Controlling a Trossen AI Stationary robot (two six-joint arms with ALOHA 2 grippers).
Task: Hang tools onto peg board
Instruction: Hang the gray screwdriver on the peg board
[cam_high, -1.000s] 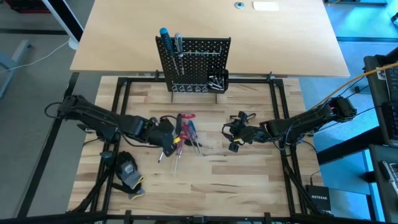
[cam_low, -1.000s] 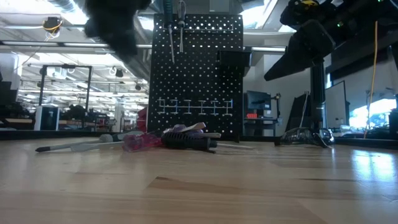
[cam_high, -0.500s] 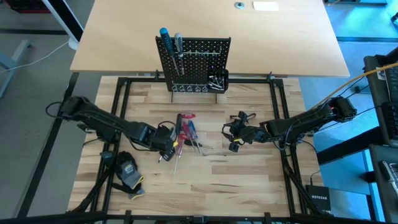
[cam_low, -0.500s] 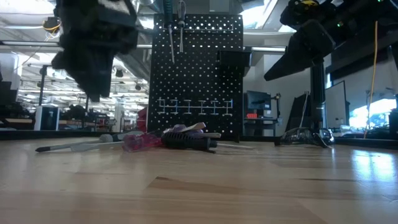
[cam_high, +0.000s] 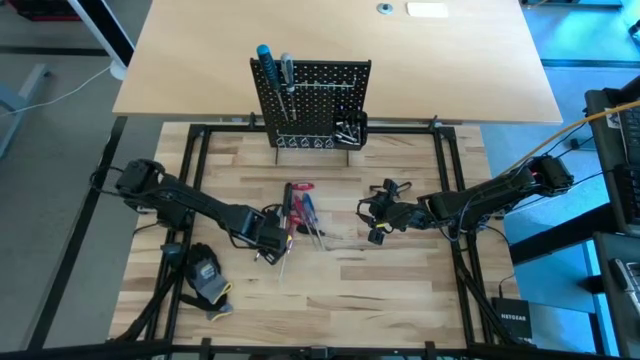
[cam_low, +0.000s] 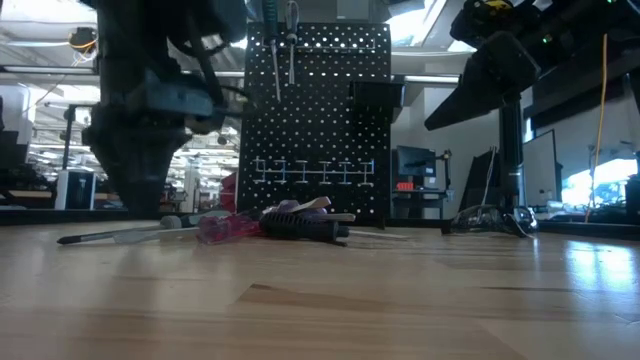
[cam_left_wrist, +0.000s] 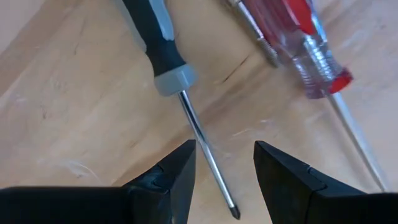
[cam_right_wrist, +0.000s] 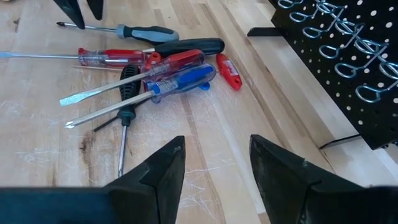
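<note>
Pale wooden tabletop (cam_high: 400, 290) fills the scene, with the peg board (cam_high: 312, 100) standing upright at its far edge, two screwdrivers already hanging at its upper left. Loose screwdrivers (cam_high: 300, 212) lie in a heap near the middle. Left tool (cam_high: 268, 248) is low over the left side of that heap, fingers parted and holding nothing, straddling the thin shaft of the grey-and-black screwdriver (cam_left_wrist: 163, 55) just past its handle. This looks like the pick-up step for another screwdriver. Next move, I'd say: drop a touch, close on that shaft or handle, lift clear, then carry it far to a free hook. Right tool (cam_high: 378, 214) waits right of the heap, also part open and empty.
</note>
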